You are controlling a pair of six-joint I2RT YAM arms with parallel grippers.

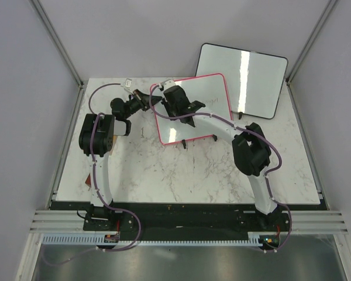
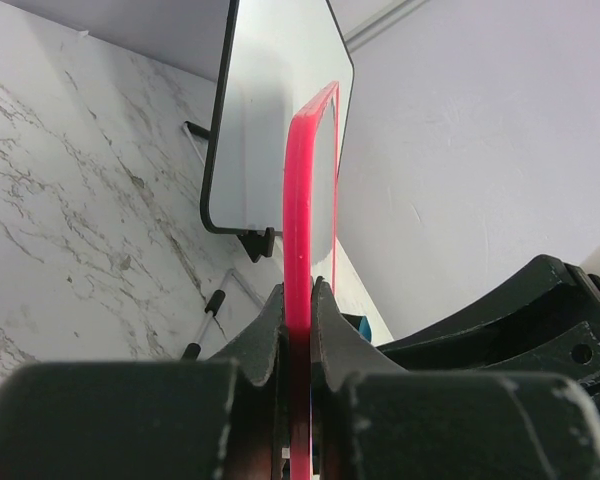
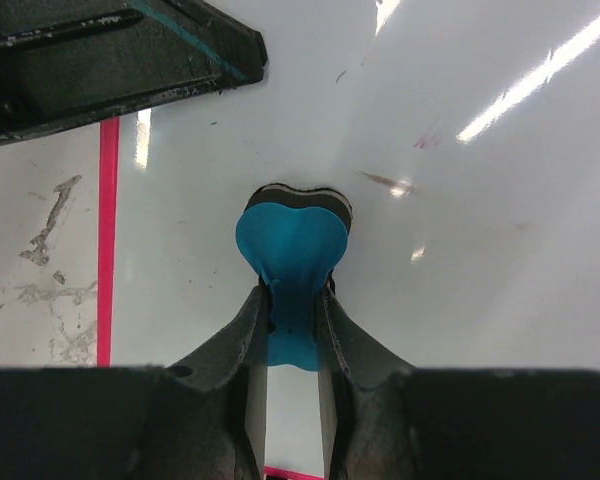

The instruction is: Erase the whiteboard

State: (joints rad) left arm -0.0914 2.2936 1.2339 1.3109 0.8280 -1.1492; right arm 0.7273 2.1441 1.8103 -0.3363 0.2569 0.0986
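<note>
The whiteboard (image 1: 206, 93), white with a pink frame, stands tilted at the back middle of the table. Faint dark writing shows near its right side. My left gripper (image 1: 155, 99) is shut on its left frame edge. In the left wrist view the pink frame (image 2: 300, 190) runs straight up out of the closed left gripper (image 2: 298, 292). My right gripper (image 1: 176, 105) is over the board's left part. It is shut on a blue eraser (image 3: 292, 238), pressed against the white surface (image 3: 470, 260) by the right gripper (image 3: 292, 298). Small smudges (image 3: 385, 181) lie just beyond the eraser.
A black-framed whiteboard (image 1: 241, 81) leans at the back right, just behind the pink one, and also shows behind the frame as a black-framed board (image 2: 265, 110). The marble table (image 1: 164, 170) spreads in front. A wire stand with black feet (image 2: 206, 308) rests on the marble.
</note>
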